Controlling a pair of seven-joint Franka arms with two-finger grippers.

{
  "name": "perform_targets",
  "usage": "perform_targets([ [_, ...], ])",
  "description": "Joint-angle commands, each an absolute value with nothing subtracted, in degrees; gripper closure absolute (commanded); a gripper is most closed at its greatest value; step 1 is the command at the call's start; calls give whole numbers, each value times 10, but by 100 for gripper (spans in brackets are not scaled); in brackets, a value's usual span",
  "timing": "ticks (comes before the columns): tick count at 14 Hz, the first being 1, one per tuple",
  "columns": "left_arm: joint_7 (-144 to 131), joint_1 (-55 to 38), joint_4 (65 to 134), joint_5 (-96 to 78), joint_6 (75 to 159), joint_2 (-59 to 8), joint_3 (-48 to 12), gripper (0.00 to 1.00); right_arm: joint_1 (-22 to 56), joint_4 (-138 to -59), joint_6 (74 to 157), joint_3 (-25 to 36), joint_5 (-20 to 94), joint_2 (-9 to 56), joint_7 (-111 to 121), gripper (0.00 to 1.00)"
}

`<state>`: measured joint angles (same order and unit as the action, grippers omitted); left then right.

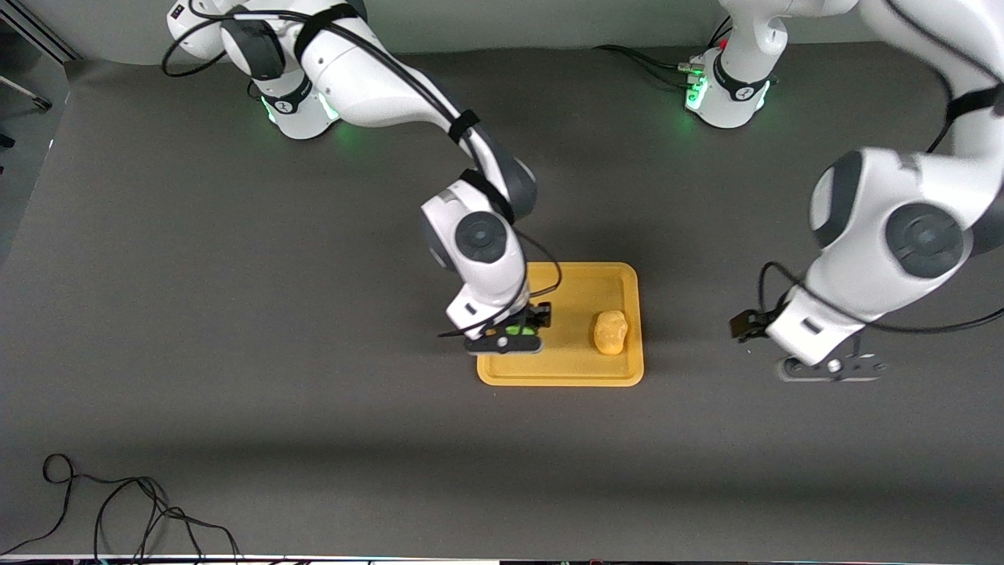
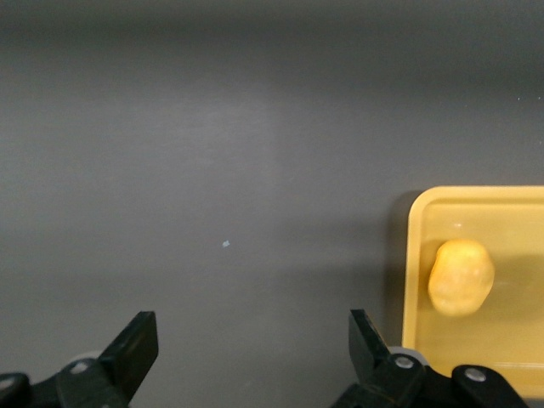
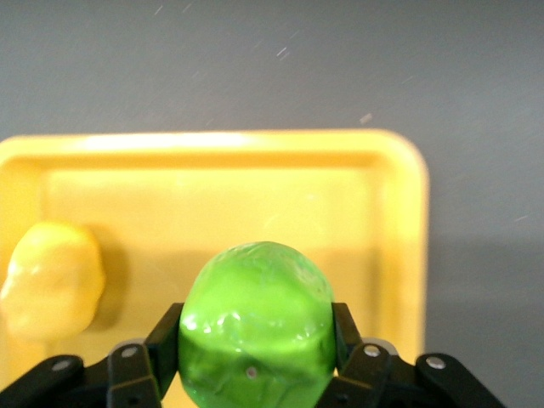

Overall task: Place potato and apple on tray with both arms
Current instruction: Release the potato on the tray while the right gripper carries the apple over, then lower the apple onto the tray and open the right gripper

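While the potato (image 1: 609,331) already lies on the tray (image 1: 580,282), toward the tray's 3 o'clock edge in the front view, the right gripper (image 1: 511,336) hangs over the tray's 8 o'clock corner with only a sliver of the green apple (image 1: 514,329) showing under its black body; the left gripper (image 1: 827,367) is moving over bare table (image 1: 235,314) at the left arm's end, apart from the tray. From the left wrist view, the left gripper (image 2: 251,350) has its fingers spread wide with nothing between them, and the tray (image 2: 416,280) corner with the potato (image 2: 460,277) sits at about 3 o'clock, cut off by the frame edge. From the right wrist view, the right gripper (image 3: 257,347) is clamped on the apple (image 3: 257,327) from both sides, with the tray (image 3: 255,191) beneath and the potato (image 3: 51,276) at 9 o'clock, partly cropped. I judge the risk is a roll: the apple is round and glossy, so letting go from too high near the low rim could send it off the tray or into the potato. How high the apple hangs above the tray floor cannot be made out, and the fingertips are hidden by the fruit.
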<state>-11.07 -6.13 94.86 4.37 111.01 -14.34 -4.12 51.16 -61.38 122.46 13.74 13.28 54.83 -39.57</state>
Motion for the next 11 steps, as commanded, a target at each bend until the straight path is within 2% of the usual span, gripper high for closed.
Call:
perform_targets([
  [1, -98, -55, 1029, 40, 1112, -45, -45, 0, 518, -564, 1224, 143, 123, 587, -425, 54],
  [7, -59, -17, 1026, 40, 1067, -11, -45, 0, 530, -566, 1246, 137, 122, 612, -425, 53],
  [11, -12, 25, 1006, 11, 1021, 3, -45, 0, 532, -570, 1253, 136, 123, 617, -426, 44],
])
